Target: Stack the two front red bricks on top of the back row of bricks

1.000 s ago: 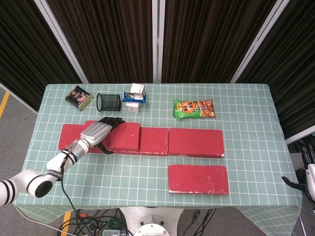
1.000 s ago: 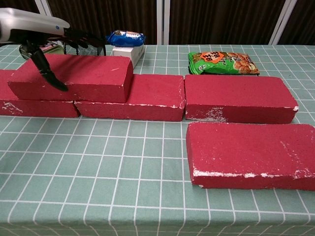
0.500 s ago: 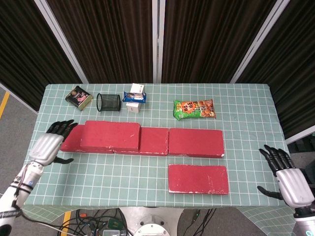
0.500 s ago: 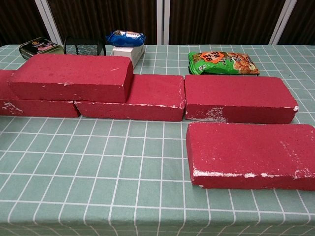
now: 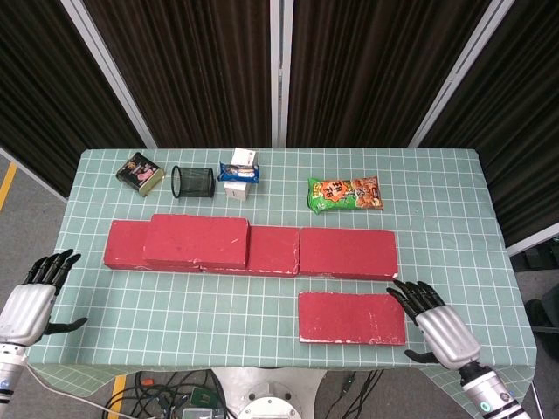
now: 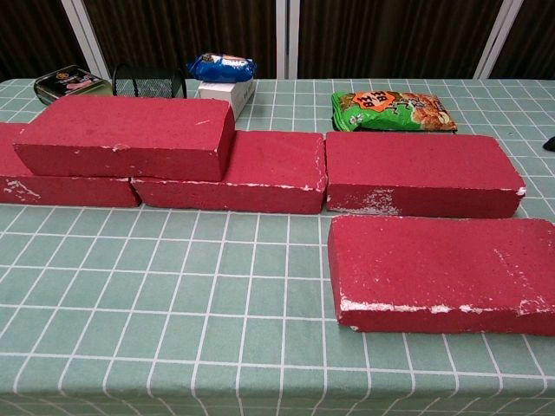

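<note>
— From the head view, where are things?
— One brick (image 5: 196, 242) sits stacked on the back row (image 5: 348, 253); the front brick (image 5: 351, 318) lies on the table (image 5: 262, 297); my right hand (image 5: 439, 329) is just beside it, fingers spread, empty; my left hand (image 5: 31, 298) likewise, off the table's left edge.
— And the chest view?
— Stacked brick (image 6: 126, 136) on the row (image 6: 421, 173); front brick (image 6: 442, 272) below; hands barely visible.

**Dark-curtained room, gridded table**

Far side closed off by dark brown curtains (image 5: 367, 70) in heavy folds, split by pale metal posts (image 5: 275, 70). In the middle, a table under a green cloth with a white grid (image 5: 218, 305). Grey floor (image 5: 22, 218) left, with a yellow stripe (image 5: 7, 185). Tangled cables (image 5: 166, 393) below the near edge. Even, flat lighting.
</note>
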